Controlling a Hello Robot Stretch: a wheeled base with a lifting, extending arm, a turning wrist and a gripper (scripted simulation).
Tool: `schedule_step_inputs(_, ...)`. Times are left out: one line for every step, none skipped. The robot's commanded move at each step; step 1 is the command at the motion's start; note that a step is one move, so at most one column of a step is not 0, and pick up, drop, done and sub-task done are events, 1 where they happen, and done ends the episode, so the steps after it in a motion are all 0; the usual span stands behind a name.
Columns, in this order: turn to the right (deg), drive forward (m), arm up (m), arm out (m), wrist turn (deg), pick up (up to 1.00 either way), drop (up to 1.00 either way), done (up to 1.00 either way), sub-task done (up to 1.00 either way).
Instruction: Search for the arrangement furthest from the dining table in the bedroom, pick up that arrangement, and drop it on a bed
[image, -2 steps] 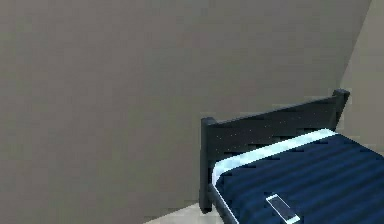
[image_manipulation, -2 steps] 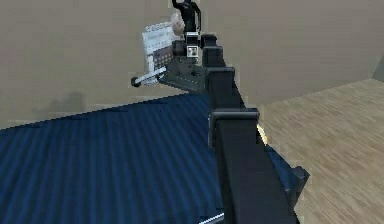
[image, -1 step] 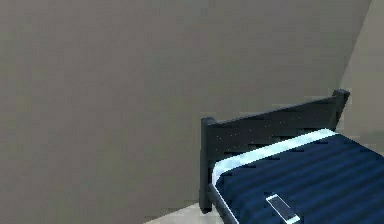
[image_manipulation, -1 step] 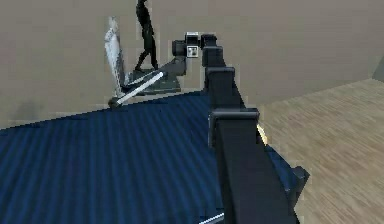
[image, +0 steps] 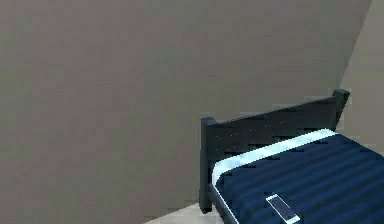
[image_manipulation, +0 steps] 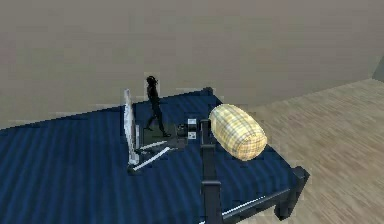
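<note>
I judge this the last step, the drop: the bed (image_manipulation: 70, 170) spreads its dark blue cover beneath my arm (image_manipulation: 210, 180), which reaches in over the bed's near edge. A checked pillow (image_manipulation: 238, 132) lies toward the bed's foot end, and a grey upright panel (image_manipulation: 128, 120) stands mid-bed. The dark, slim shape I take for the arrangement (image_manipulation: 153, 100) rises mid-bed too, just beside that panel and close by my pincer (image_manipulation: 148, 157). I cannot tell how wide the pincer stands, nor whether it holds anything. Next calls for letting go over the cover, then drawing the arm back clear of the bed.
</note>
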Motion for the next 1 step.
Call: schedule_step_inputs(0.0, 0.0, -0.32, 0.0, 0.0, 0.0, 0.0, 0.0, 0.0)
